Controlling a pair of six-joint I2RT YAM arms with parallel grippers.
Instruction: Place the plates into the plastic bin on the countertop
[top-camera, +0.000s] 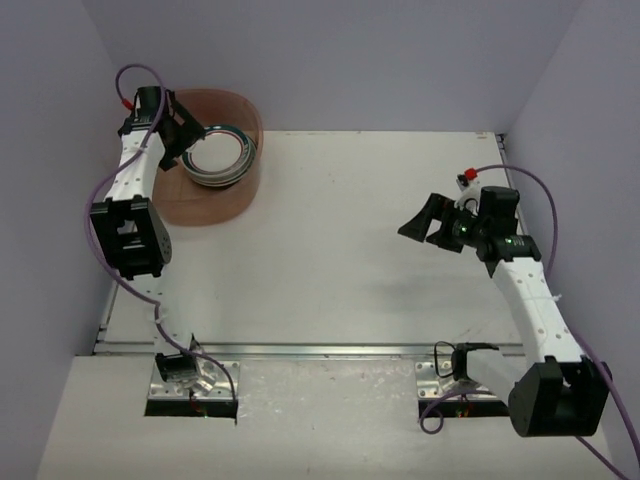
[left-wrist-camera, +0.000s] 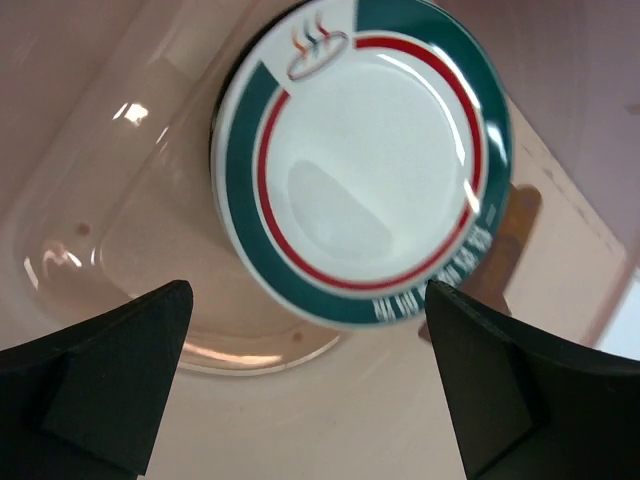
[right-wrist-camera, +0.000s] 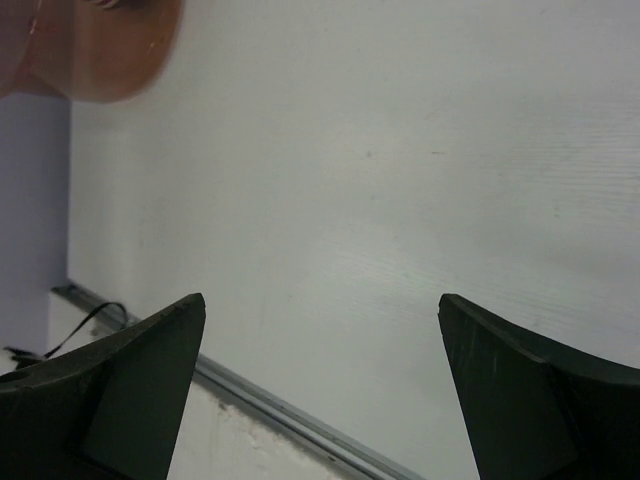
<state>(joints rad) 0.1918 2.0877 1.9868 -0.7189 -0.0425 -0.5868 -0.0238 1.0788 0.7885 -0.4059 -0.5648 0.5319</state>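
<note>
The plastic bin (top-camera: 235, 110) stands at the far left of the countertop (top-camera: 330, 250). A stack of plates (top-camera: 222, 155) lies inside it, topped by a white plate with a teal and red rim (left-wrist-camera: 365, 160). My left gripper (top-camera: 192, 140) hangs over the bin's left part, just beside the stack, open and empty; in the left wrist view (left-wrist-camera: 305, 300) its jaws stand wide apart above the bin floor (left-wrist-camera: 330, 420). My right gripper (top-camera: 420, 222) is open and empty, held above the right half of the countertop (right-wrist-camera: 400, 150).
A metal rail (top-camera: 330, 350) runs along the countertop's front edge and shows in the right wrist view (right-wrist-camera: 280, 410). Purple walls close in the far side and both flanks. A corner of the bin (right-wrist-camera: 95, 50) shows in the right wrist view.
</note>
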